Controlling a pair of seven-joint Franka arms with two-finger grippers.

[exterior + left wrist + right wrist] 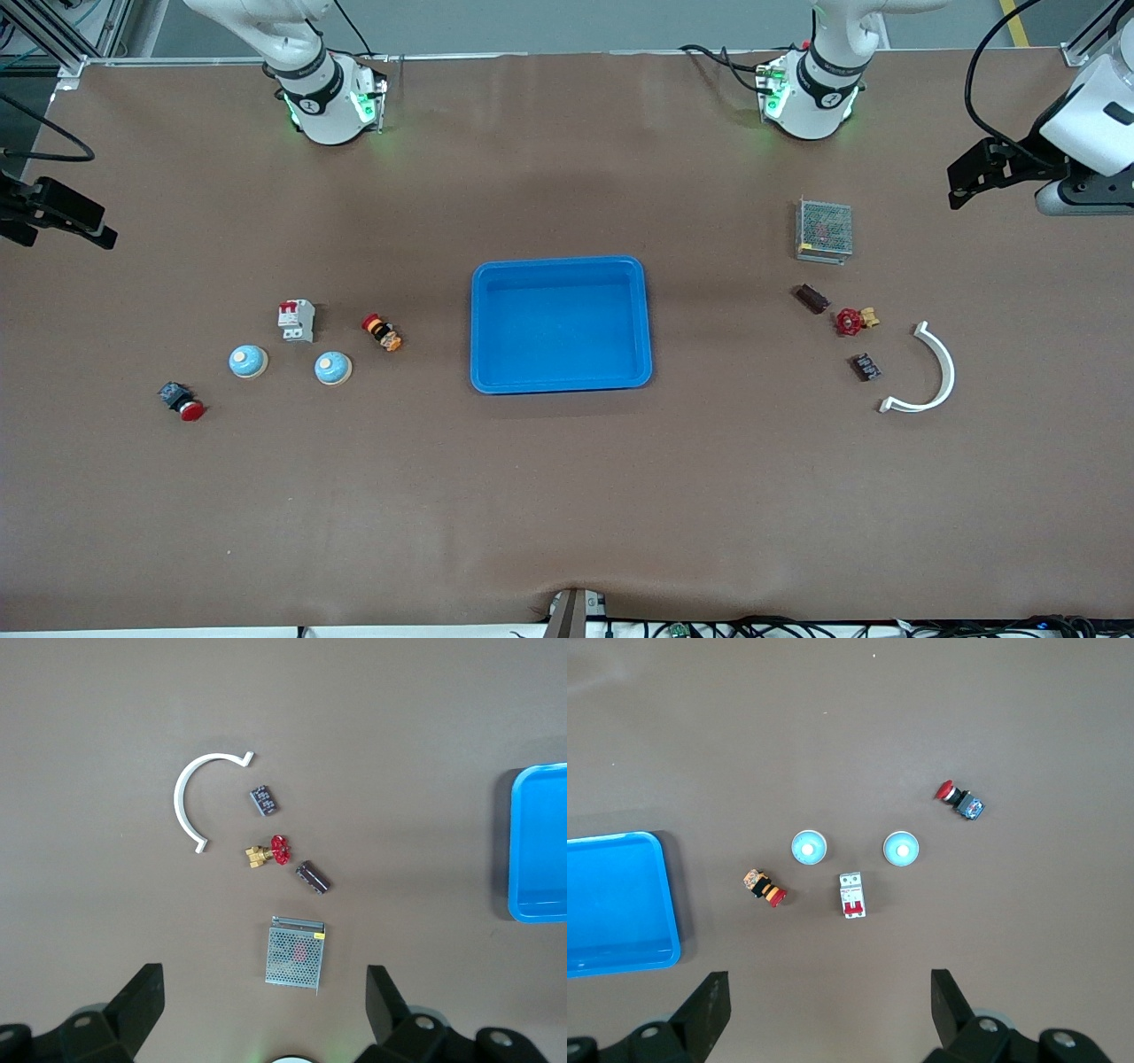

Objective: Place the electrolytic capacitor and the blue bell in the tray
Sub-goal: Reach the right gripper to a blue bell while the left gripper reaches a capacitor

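Note:
The bright blue tray (483, 319) sits empty at mid-table; its edge shows in the left wrist view (532, 846) and the right wrist view (620, 904). Two blue bells (248, 361) (333, 368) stand toward the right arm's end, also in the right wrist view (901, 848) (808, 846). Two dark capacitors (812, 298) (866, 367) lie toward the left arm's end, also in the left wrist view (313, 876) (262, 799). My left gripper (263, 974) is open, high over the left arm's end (974, 173). My right gripper (830, 979) is open, high over the right arm's end (62, 217).
Near the bells lie a white circuit breaker (297, 320), a yellow-black push button (382, 332) and a red push button (182, 401). Near the capacitors lie a metal mesh box (824, 229), a red-handled brass valve (854, 320) and a white curved clamp (930, 372).

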